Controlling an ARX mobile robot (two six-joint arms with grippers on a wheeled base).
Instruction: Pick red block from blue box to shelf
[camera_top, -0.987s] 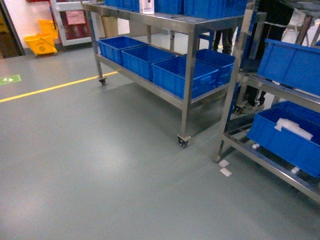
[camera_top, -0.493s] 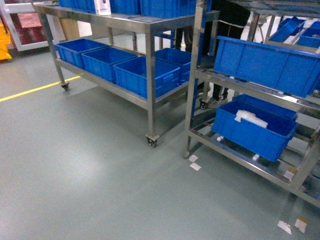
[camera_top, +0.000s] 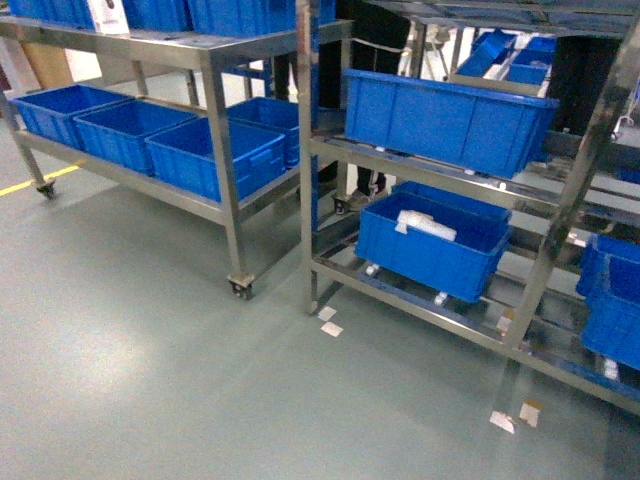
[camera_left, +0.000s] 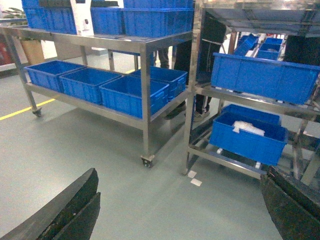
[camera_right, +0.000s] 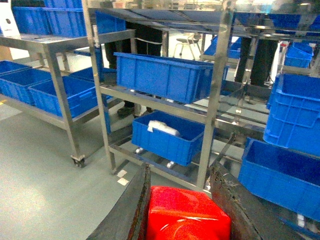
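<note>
Grey-green floor (camera_top: 150, 380) runs out ahead of you to the shelf (camera_top: 305, 160), a steel rack at twelve to two o'clock. Your right gripper (camera_right: 182, 200) has its two dark fingers clamped on the red block (camera_right: 185, 217), glossy and bright, at six o'clock in the right wrist view; its lower part is cut off by the frame edge and no stud shows. Your left gripper (camera_left: 180, 210) has its fingers wide apart with only floor between them. Royal-blue crates (camera_top: 445, 110) fill the rack's tiers, one (camera_top: 435, 240) holding a white bag (camera_top: 425, 225). At ten o'clock a wheeled steel table (camera_top: 215, 50) carries more crates.
</note>
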